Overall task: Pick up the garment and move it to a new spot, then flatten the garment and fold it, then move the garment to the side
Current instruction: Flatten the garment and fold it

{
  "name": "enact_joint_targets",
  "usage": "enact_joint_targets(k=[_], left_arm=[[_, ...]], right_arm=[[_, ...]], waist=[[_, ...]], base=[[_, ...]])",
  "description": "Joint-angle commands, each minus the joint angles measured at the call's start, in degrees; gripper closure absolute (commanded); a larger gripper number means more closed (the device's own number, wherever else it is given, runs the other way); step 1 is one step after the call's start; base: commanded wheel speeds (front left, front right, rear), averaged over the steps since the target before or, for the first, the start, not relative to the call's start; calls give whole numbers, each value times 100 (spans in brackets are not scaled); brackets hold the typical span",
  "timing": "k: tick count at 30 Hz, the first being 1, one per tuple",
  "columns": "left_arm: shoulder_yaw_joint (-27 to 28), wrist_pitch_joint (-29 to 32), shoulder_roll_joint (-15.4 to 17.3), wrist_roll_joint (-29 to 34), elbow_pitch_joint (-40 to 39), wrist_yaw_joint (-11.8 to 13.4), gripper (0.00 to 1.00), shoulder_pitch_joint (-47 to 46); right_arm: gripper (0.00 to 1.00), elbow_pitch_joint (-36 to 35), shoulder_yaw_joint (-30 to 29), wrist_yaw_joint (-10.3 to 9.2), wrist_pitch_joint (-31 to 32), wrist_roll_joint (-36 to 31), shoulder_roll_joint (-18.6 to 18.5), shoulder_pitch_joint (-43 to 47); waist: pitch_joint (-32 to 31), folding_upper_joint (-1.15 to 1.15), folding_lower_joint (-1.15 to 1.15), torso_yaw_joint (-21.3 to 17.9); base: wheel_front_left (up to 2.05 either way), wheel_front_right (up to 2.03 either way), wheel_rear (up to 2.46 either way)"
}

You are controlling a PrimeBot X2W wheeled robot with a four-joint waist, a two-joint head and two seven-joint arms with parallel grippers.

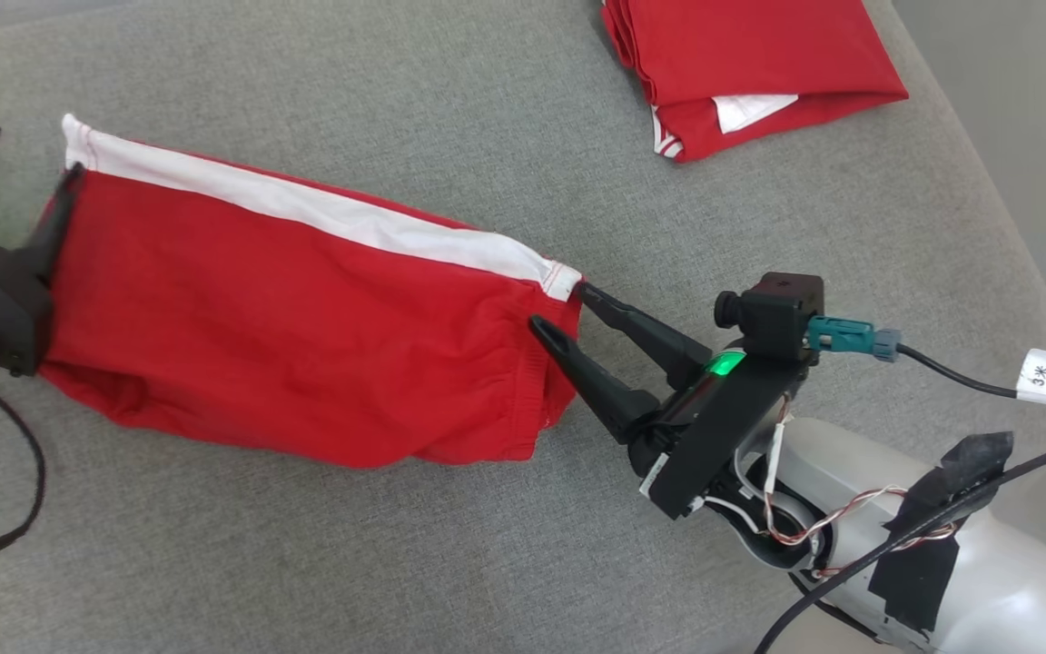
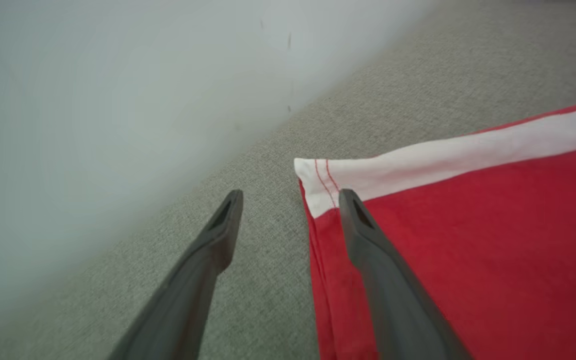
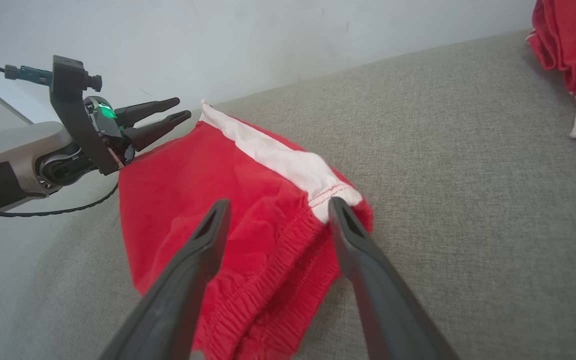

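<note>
At the far left, the left gripper [image 1: 25,156] is seen with its two dark fingers spread wide and nothing held. In the left wrist view one finger lies over the red cloth and the other over bare grey cushion [image 1: 396,563], beside the hem corner.

The garment [image 1: 287,327], a pair of red shorts, is laid lengthwise across the middle of the cushion, between the two grippers. A white stripe [image 1: 305,204] runs along its far edge. The near edge is rounded and slightly bunched.

At the garment's right end, the right gripper [image 1: 563,309] is also spread wide and empty. Its fingers are set either side of the corner of the gathered waistband [image 3: 273,260]. A green light [image 1: 723,363] is lit on its wrist.

Far right, a second red garment [image 1: 741,64] lies folded, well apart from the shorts.

The flattening step is judged to be in hand, with the shorts drawn out and already folded in half lengthwise. The next move is judged to call for a fresh grip on both ends, so that one half can be brought over the other without dragging the bunched near edge.

A white tag [image 1: 1042,374] on the right arm's cable is marked "3", followed by a star-like sign. No brand can be read on either garment.
</note>
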Motion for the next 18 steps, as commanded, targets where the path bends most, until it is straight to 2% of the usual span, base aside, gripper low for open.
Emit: enact_joint_targets(k=[1,7,11,15,18], left_arm=[[-11,-111,-13,-42,70,10,0,3],[33,-386,-61,-150,186,59,0,250],[96,-496,-43,-219,127,111,0,384],[250,-582,12,-329,-101,268,0,635],[376,-611,72,-420,-346,376,0,862]], right_arm=[[0,-15,5,1,-25,-9,-71,88],[0,-130,4,1,-25,-78,-347,278],[0,-246,-194,1,-26,-188,-504,417],[0,-355,-750,1,-26,-515,-611,753],[0,-337,-1196,1,-25,-1090,-598,1004]], waist=[[-86,-1,0,65],[-387,-1,0,171],[-543,-1,0,240],[-691,-1,0,310],[-778,-1,0,352]], base=[[0,0,0],[0,0,0],[0,0,0],[0,0,0],[0,0,0]])
